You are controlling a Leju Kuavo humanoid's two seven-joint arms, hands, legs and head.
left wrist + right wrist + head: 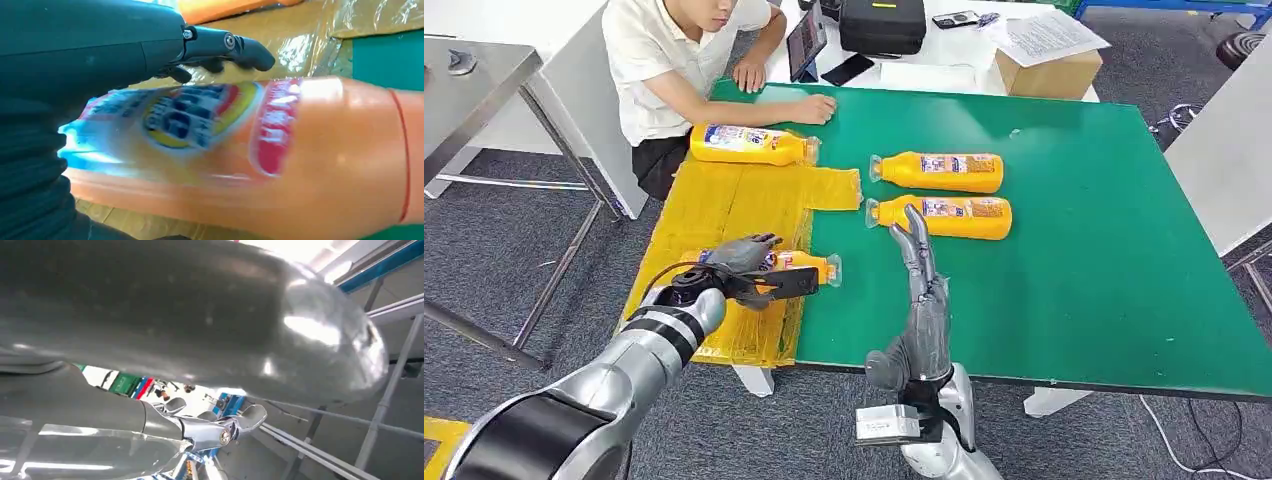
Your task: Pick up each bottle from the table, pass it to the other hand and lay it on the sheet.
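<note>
An orange bottle point(802, 267) lies on its side at the near end of the yellow sheet point(724, 205), cap toward the green table point(1104, 250). My left hand point(749, 268) straddles its body with fingers spread above it and the thumb on the near side. In the left wrist view the bottle point(280, 155) is blurred, and the fingers point(225, 45) stand clear of it. Empty, my right hand point(921, 290) stands upright over the table's front edge with straight fingers. A second bottle point(754, 144) lies at the sheet's far end. Two more bottles point(939, 171) point(944, 217) lie on the green table.
A person sits at the table's far left corner, one hand point(812, 108) resting on the green top near the far bottle. A cardboard box point(1049, 75), a black case point(882, 25) and phones stand on the white desk behind. A metal table point(474, 70) is at the left.
</note>
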